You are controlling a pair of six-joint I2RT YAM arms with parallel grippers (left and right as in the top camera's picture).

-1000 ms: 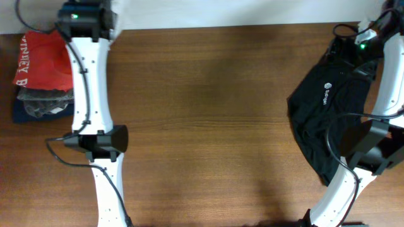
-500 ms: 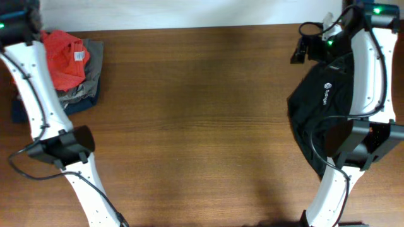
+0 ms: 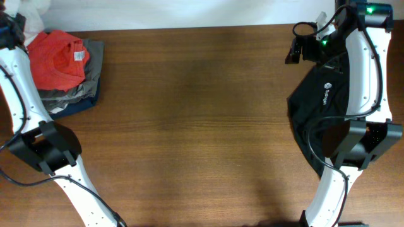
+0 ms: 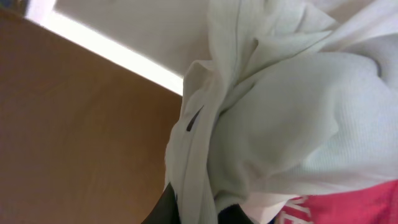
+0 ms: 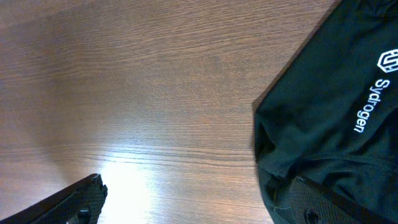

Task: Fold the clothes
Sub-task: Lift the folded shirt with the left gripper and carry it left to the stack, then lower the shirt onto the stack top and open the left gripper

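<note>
Presently, the step of putting the held shirt on the pile is judged to be in hand; no fold is laid. The white shirt point(image 4: 280, 130) is seen bunched close against the left wrist camera, at the far left corner of the table point(image 3: 189, 126), above the red garment point(image 3: 60, 57) that tops the pile point(image 3: 72, 104). The left gripper point(image 3: 12, 24) is placed at that corner, at the edge of the overhead view. Its fingers are covered by cloth in the wrist view, but they are pressed on the shirt. The right gripper point(image 3: 294, 52) is held over bare wood near the far right corner, just beside the upper edge of the black garment point(image 3: 328, 107), which lies crumpled along the right side. One finger point(image 5: 81, 199) is shown at the lower left of the right wrist view, and bare wood is seen where pressed-together tips would meet. The jaws are therefore taken as spread, with nothing between them. For the next move, the shirt is to be laid on the pile at the far left corner and let go. The red garment should not be dragged along with it.
</note>
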